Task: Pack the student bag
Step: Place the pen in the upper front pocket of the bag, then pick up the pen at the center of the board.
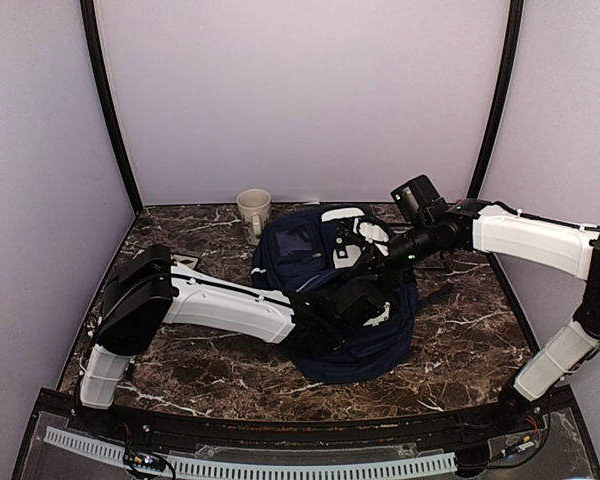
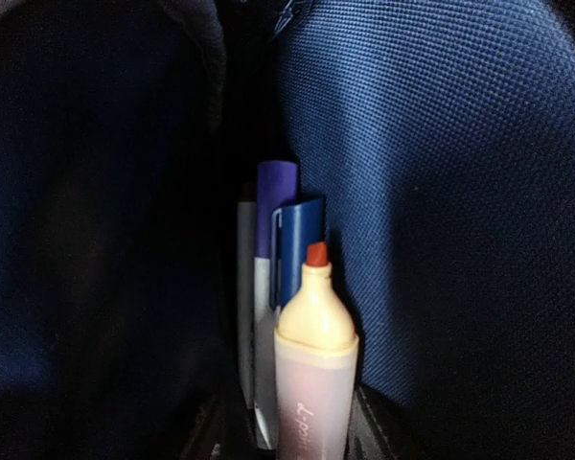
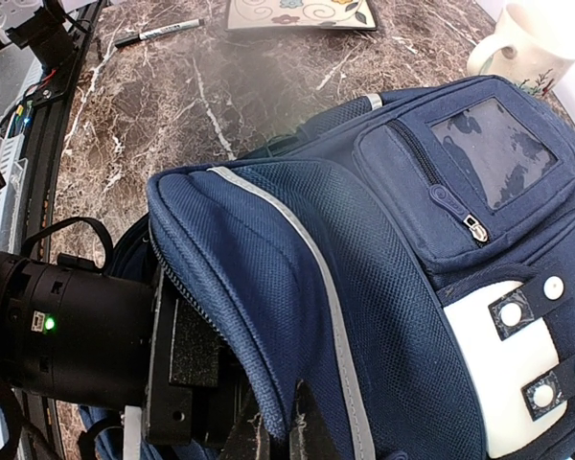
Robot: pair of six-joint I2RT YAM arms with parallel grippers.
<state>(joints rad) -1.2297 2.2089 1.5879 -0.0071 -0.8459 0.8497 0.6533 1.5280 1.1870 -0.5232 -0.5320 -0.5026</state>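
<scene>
Fabric at the flap rim of the student bag, which lies mid-table at the centre of the top view, is clenched by the right gripper, evidently to prop the mouth open for the left gripper, sunk into that gap from the lower left; whether its jaws are parted or closed the dark interior hides. Deeper in, a highlighter and pens lean on the right-hand wall, leaving dark free room to their left. Beyond the bag, a mug and a marker sit on the table, so I judge only the zipper edge crowds a withdrawal.
</scene>
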